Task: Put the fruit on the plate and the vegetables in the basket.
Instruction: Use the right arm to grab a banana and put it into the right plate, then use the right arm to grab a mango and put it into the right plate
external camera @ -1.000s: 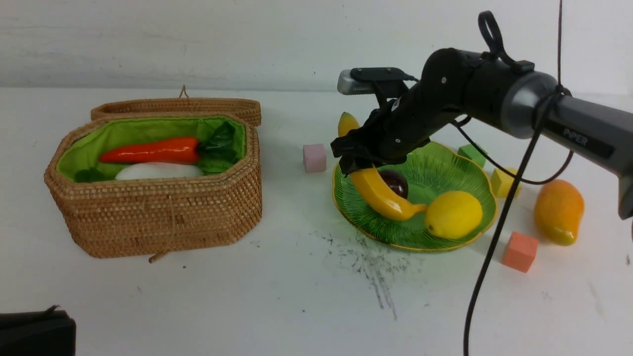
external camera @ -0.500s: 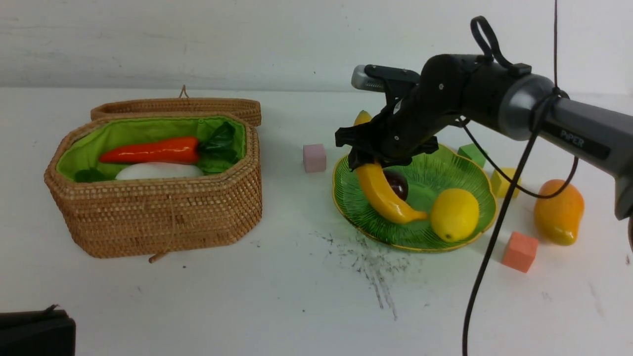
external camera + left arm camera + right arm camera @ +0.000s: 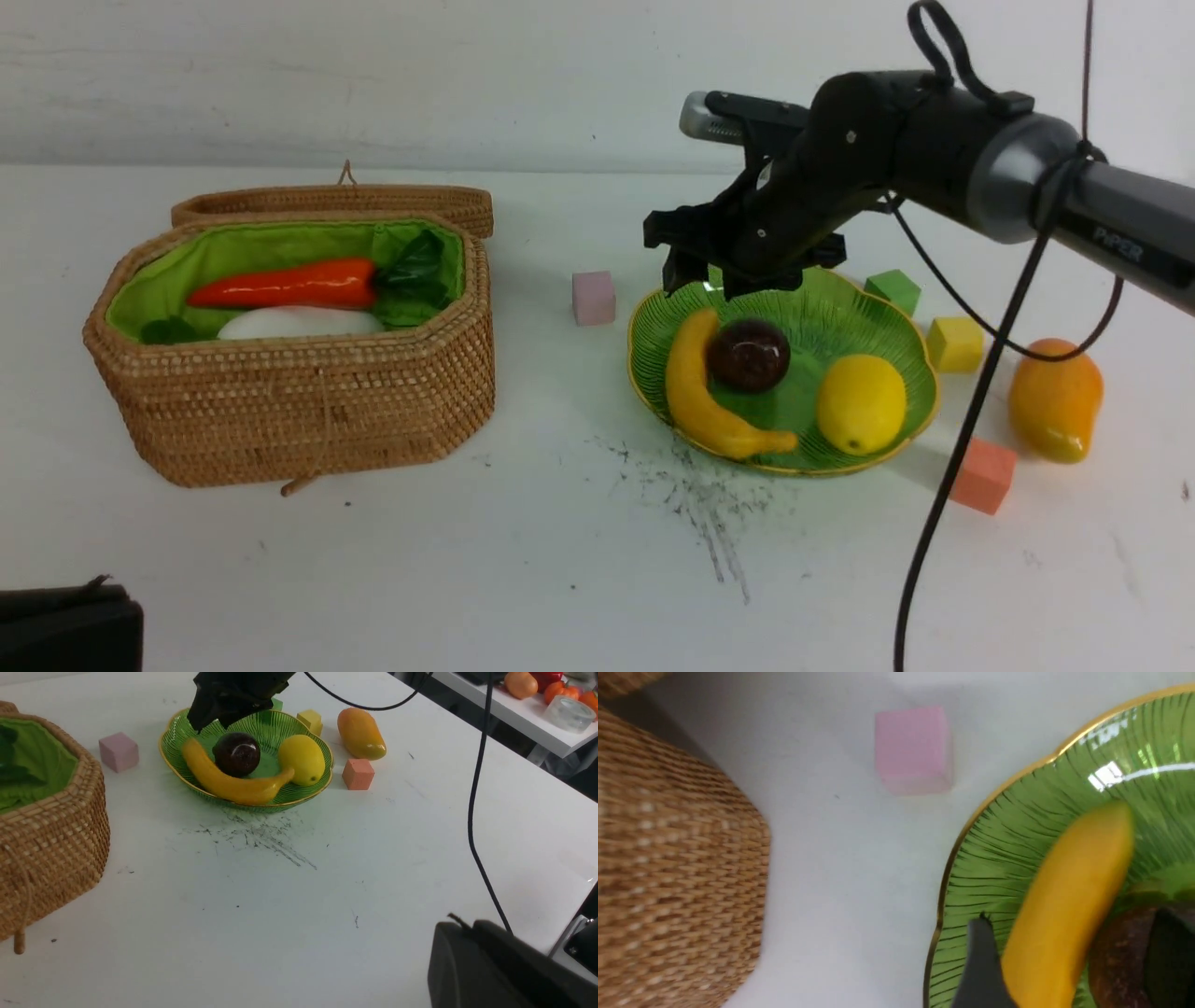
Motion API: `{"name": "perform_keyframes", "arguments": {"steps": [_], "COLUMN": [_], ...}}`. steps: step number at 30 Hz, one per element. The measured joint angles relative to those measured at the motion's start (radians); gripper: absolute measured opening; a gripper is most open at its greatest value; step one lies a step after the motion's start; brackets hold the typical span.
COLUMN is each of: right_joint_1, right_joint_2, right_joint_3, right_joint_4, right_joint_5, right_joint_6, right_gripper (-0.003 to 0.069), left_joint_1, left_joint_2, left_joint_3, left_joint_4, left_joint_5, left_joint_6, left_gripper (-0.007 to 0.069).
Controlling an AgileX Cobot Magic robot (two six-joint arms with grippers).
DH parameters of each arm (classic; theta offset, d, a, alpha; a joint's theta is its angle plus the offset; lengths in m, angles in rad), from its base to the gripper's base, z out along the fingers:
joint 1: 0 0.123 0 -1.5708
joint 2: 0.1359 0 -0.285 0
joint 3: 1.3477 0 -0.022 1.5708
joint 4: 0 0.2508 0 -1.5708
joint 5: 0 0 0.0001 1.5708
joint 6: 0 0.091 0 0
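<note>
On the green plate [image 3: 878, 313] lie the banana [image 3: 695, 392], the dark purple fruit [image 3: 748, 354] and the lemon [image 3: 861, 403]. The mango [image 3: 1055, 399] rests on the table to the plate's right. My right gripper [image 3: 738, 277] hovers open over the plate's far left rim; in the right wrist view its fingers [image 3: 980, 961] stand apart on either side of the banana [image 3: 1064, 905], not touching it. The open basket [image 3: 299, 411] holds the red chili pepper and the white radish [image 3: 301, 323]. My left gripper [image 3: 462, 926] is shut and empty, high at the near left.
Foam cubes surround the plate: pink [image 3: 594, 297] between basket and plate, green [image 3: 892, 290] and yellow [image 3: 954, 343] behind it, orange [image 3: 982, 476] near the mango. The basket lid [image 3: 336, 200] lies open behind the basket. A black cable [image 3: 943, 485] hangs from the right arm.
My right gripper opened and let go of the banana, which now lies flat on the plate. The gripper rose slightly and shifted right. The purple fruit is now uncovered.
</note>
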Motion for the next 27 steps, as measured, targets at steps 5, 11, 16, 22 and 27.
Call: {"name": "perform_keyframes", "arguments": {"steps": [5, 11, 16, 22, 27], "right_joint_1": [-0.008, -0.121, -0.343, -0.459, -0.471], "right_joint_2": [-0.139, -0.208, -0.148, -0.042, 0.03], "right_joint_3": [0.0, -0.008, -0.008, -0.008, -0.008], "right_joint_4": [-0.148, -0.308, -0.242, -0.086, -0.11], "right_joint_5": [0.137, 0.345, 0.485, 0.487, 0.485], "right_joint_6": [-0.027, -0.01, 0.018, 0.019, 0.05], "right_gripper": [0.0408, 0.0356, 0.0367, 0.052, 0.0665], "left_joint_1": [0.0, 0.0, 0.0, 0.0, 0.0], "left_joint_2": [0.0, 0.0, 0.0, 0.0, 0.0], "left_joint_3": [0.0, 0.0, 0.0, 0.0, 0.0], "left_joint_4": [0.001, 0.001, 0.001, 0.001, 0.009], "left_joint_5": [-0.014, -0.074, -0.163, -0.192, -0.194], "left_joint_6": [0.0, 0.0, 0.0, 0.0, 0.0], "left_gripper": [0.0022, 0.0022, 0.0023, 0.0025, 0.0029]}}
